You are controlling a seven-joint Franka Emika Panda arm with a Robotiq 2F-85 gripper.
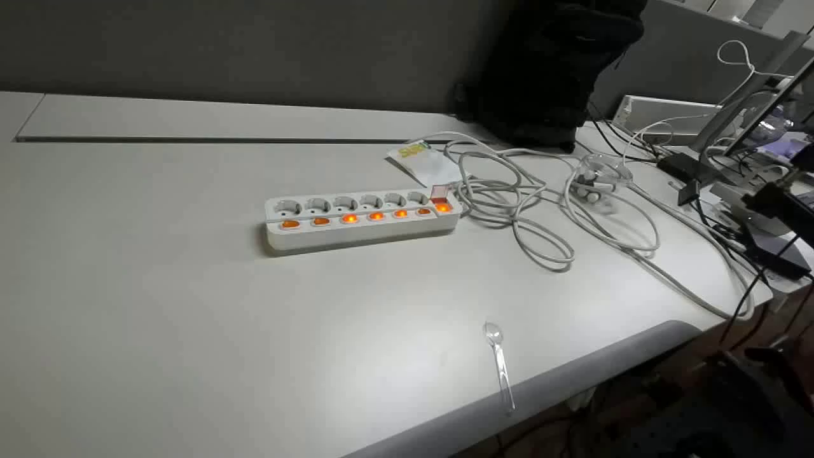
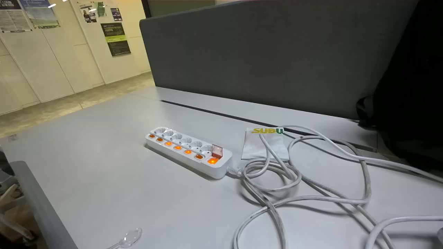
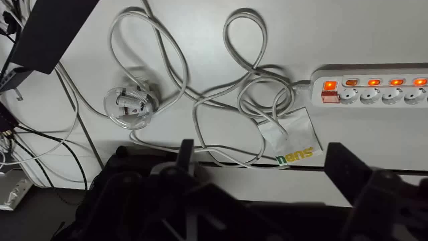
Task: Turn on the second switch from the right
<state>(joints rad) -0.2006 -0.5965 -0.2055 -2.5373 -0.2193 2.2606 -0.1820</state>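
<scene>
A white power strip lies on the desk in both exterior views, with a row of sockets and orange switches. Its right-end main switch is lit, with a red flap raised behind it. The second switch from the right is unlit; it is also dark in the wrist view. The three switches left of it glow; the two at the left end are unlit. My gripper is open and empty in the wrist view, above the desk, away from the strip, whose far end is cut off there.
Coiled white cable and a SUBU-printed paper lie beside the strip. A clear cup stands among the cables. A plastic spoon lies near the front edge. A black backpack stands against the partition; a monitor is at right.
</scene>
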